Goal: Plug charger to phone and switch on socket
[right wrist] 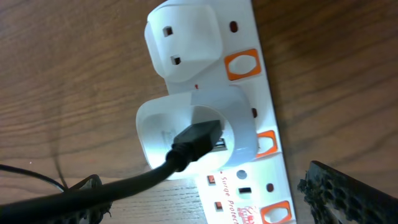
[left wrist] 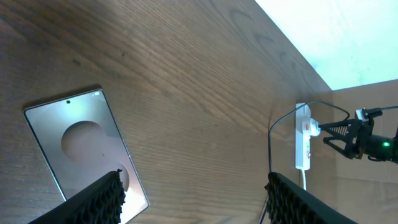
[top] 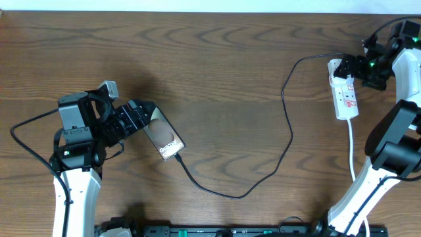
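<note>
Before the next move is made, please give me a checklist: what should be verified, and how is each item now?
1. Charger plugged into white adapter on socket: ok.
2. Charger's connector seated in phone: cannot tell; it reaches the phone's end.
3. Left claw open, phone not clamped: ok.
4. Right claw open at socket: ok.
5. Orange switch on: cannot tell.

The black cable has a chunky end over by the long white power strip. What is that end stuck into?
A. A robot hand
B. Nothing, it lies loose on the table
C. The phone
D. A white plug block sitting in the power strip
D: the right wrist view shows the black cable pushed into a white plug block that sits in the power strip.
</note>
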Robot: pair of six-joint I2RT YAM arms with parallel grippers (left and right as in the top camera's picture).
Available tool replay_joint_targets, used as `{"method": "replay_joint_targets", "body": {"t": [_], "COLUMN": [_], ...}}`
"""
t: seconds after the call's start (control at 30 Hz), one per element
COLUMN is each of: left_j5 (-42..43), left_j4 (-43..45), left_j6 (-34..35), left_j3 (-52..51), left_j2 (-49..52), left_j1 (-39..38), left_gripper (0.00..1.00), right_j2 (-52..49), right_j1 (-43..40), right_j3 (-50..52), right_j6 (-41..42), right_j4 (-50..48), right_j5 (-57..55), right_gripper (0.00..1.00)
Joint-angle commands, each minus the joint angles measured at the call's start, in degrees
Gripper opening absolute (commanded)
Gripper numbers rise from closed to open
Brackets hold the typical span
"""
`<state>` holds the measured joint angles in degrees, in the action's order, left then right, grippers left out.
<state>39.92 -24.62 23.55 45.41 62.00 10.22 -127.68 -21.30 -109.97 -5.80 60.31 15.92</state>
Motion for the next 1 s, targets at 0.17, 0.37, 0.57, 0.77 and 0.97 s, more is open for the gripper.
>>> {"method": "replay_joint_targets", "body": {"t": [0.17, 0.37, 0.57, 0.77, 0.97], "left_j5": [-1.6, -1.9, -1.9, -1.9, -1.9], "left_j4": [-0.2, -0.2, -0.2, -0.2, -0.2], "left_j6": [-1.5, -1.5, -1.5, -1.5, -1.5], "left_j3": [0.1, -0.1, -0.1, -0.1, -0.1], "left_j2": [0.1, 0.1, 0.1, 0.1, 0.1], "left_j1": [-0.2, -0.2, -0.2, -0.2, -0.2], "left_gripper": [0.72, 0.71, 0.71, 0.71, 0.71], "right_j2": [-4.8, -6.6, -6.6, -6.6, -5.7], "right_j1": [0.5, 1.4, 2.9, 3.4, 3.4], "right_j3": [0.0, 0.1, 0.1, 0.0, -0.8], "right_j6": [-2.0, -2.0, -2.0, -2.0, -1.4], "right_j4": [0.2, 0.1, -0.3, -0.1, 0.3], "right_j5": [4.0, 5.5, 5.5, 5.5, 5.5], "right_gripper": [0.99, 0.99, 0.99, 0.99, 0.99]}}
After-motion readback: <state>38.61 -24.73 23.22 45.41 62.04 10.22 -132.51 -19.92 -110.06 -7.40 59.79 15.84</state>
